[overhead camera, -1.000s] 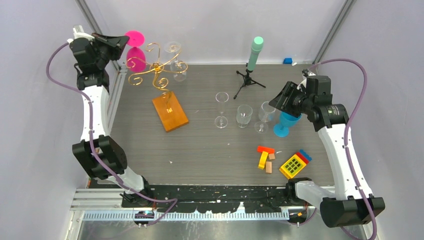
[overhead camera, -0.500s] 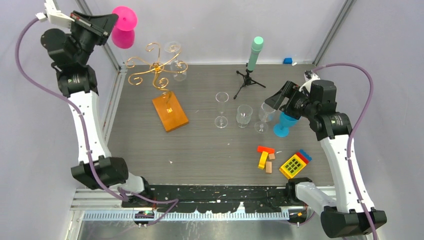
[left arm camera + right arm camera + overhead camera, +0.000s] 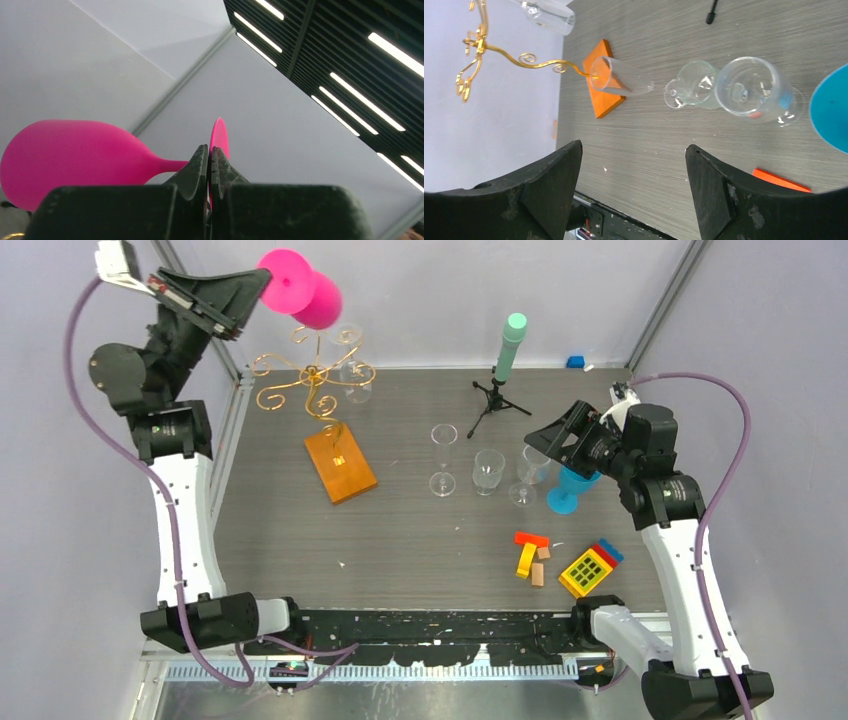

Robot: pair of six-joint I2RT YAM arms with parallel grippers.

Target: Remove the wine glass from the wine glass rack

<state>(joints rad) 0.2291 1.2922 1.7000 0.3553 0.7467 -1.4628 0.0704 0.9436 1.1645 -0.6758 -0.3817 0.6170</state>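
One pink wine glass (image 3: 300, 295), foot clenched in left fingers (image 3: 192, 170), left arm (image 3: 183, 500) reared high; right fingers (image 3: 549, 190) spread.

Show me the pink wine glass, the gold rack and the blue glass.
pink wine glass (image 3: 322, 302), top view, on its bowl.
gold rack (image 3: 340, 462), top view, on its orange base.
blue glass (image 3: 573, 484), top view, on its bowl.

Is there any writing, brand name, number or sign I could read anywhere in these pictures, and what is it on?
No text can be read in any view.
Yellow toy block: a grid of green squares, with no letters or digits to make out.
Orange base: a small pale mark near the stem, too small to tell whether it is writing.
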